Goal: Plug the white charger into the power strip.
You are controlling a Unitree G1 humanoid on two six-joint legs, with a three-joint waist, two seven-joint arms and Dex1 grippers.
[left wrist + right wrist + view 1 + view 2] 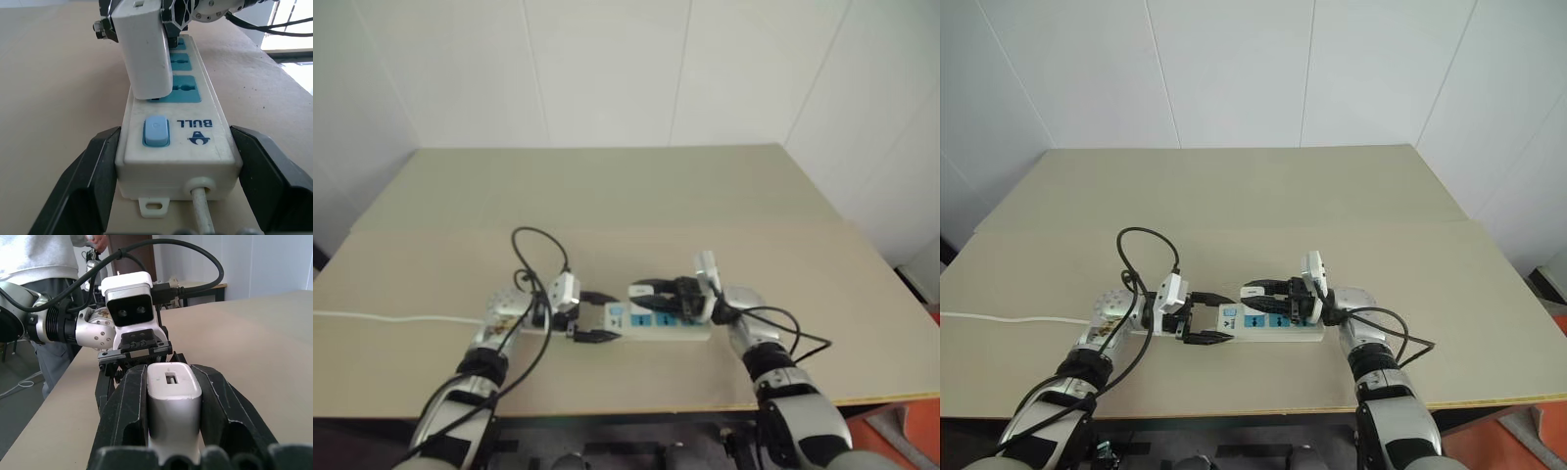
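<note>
The power strip [195, 147] lies on the table, a long white bar with blue sockets [186, 93], a blue switch [155, 131] and a cord at its near end. My left gripper [175, 133] straddles that cord end, with both black fingers [93, 171] against the strip's sides. The white charger [173, 406] is held in my right gripper [168, 374], which is shut on it. The charger's [146, 54] lower end sits at the socket closest to the switch. I cannot see its prongs. From the head, both grippers meet over the strip [656, 328].
The strip's thin white cord [391, 317] runs left across the tan table [607, 196]. The table's front edge [636, 406] lies just below the arms. Black cables loop over my left wrist [538, 250]. A person in a grey top [39, 254] stands behind my left arm.
</note>
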